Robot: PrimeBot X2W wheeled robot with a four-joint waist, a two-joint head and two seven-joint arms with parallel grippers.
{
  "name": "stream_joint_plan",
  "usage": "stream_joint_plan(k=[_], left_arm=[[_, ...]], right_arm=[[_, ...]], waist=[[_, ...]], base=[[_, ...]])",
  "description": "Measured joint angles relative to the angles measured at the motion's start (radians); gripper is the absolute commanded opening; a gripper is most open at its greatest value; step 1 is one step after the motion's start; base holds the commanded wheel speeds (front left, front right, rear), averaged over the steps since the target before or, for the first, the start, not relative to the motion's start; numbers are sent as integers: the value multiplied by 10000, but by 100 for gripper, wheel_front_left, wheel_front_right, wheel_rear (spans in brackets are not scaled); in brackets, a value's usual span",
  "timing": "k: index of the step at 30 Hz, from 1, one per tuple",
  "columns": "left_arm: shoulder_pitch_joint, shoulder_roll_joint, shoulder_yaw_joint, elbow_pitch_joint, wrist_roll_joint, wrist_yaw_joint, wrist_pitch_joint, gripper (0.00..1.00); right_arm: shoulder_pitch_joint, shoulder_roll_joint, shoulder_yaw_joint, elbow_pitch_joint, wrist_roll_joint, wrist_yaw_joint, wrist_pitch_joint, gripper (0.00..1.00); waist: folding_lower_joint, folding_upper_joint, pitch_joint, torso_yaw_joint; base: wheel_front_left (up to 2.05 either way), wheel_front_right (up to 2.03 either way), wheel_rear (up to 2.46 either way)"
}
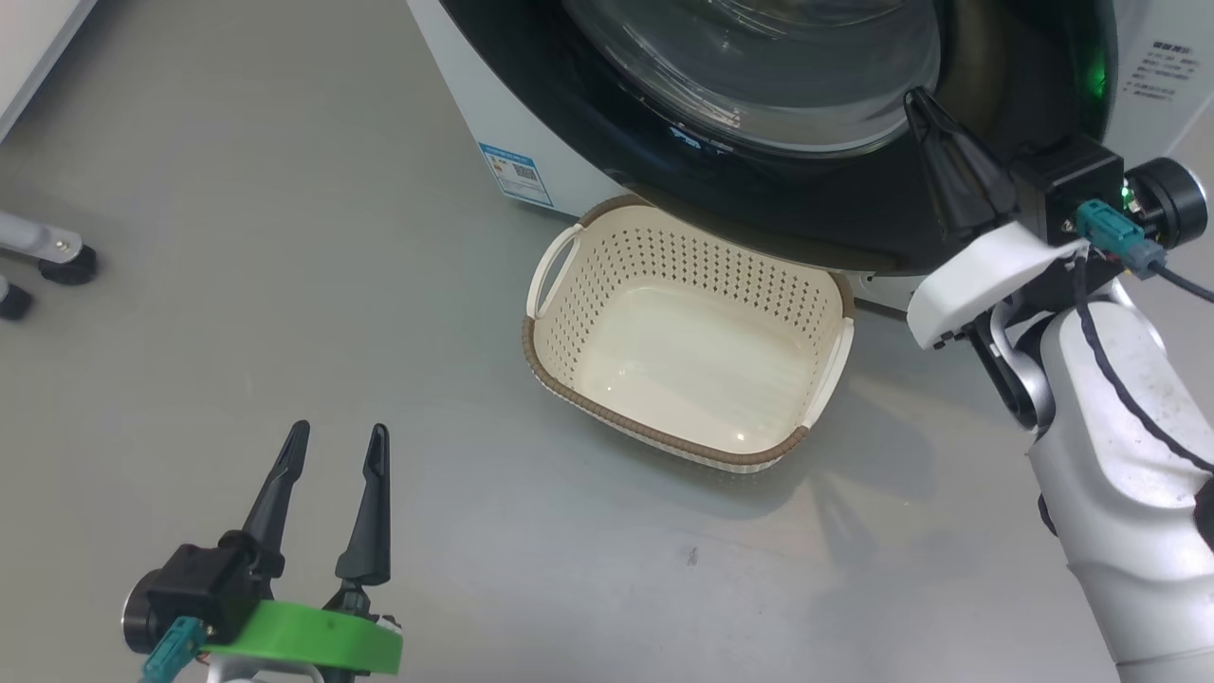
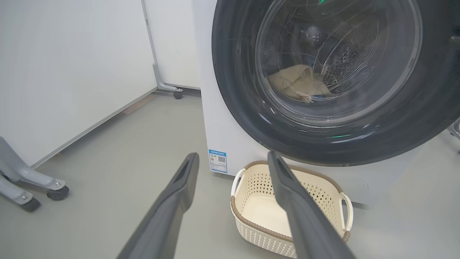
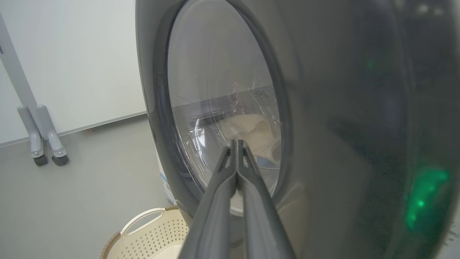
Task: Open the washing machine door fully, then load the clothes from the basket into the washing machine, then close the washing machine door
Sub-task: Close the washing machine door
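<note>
The washing machine (image 1: 493,114) stands at the top, its blue label (image 1: 517,174) low on the front. The washing machine door (image 1: 759,190) lies against the front, black rim around clear glass. Through the glass the cream clothes (image 2: 294,82) lie in the steel drum, also seen as clothes (image 3: 251,131). The basket (image 1: 702,266) sits on the floor below the door with nothing in it. My right gripper (image 1: 918,100) is shut, its tips at the door's right rim, holding nothing. My left gripper (image 1: 340,432) hangs open over the floor, left of the basket (image 2: 323,194).
Grey wheeled legs (image 1: 57,256) stand on the floor at the far left, and the same legs (image 2: 54,190) sit beside a white wall panel (image 2: 72,72). Bare grey floor (image 1: 285,237) spreads between the left gripper and the machine.
</note>
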Motion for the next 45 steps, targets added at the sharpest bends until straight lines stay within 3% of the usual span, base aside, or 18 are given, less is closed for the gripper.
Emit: stream_joint_plan(k=[35, 45], left_arm=[[-428, -372, 629, -336, 105, -176, -31, 100], [-448, -403, 644, -330, 105, -251, -31, 100]], right_arm=[[-3312, -374, -612, 2600, 201, 107, -552, 0], [-3764, -213, -734, 3181, 251, 69, -978, 0]], waist=[[0, 0, 903, 230], [0, 0, 1025, 248]], base=[[0, 0, 0], [0, 0, 0]])
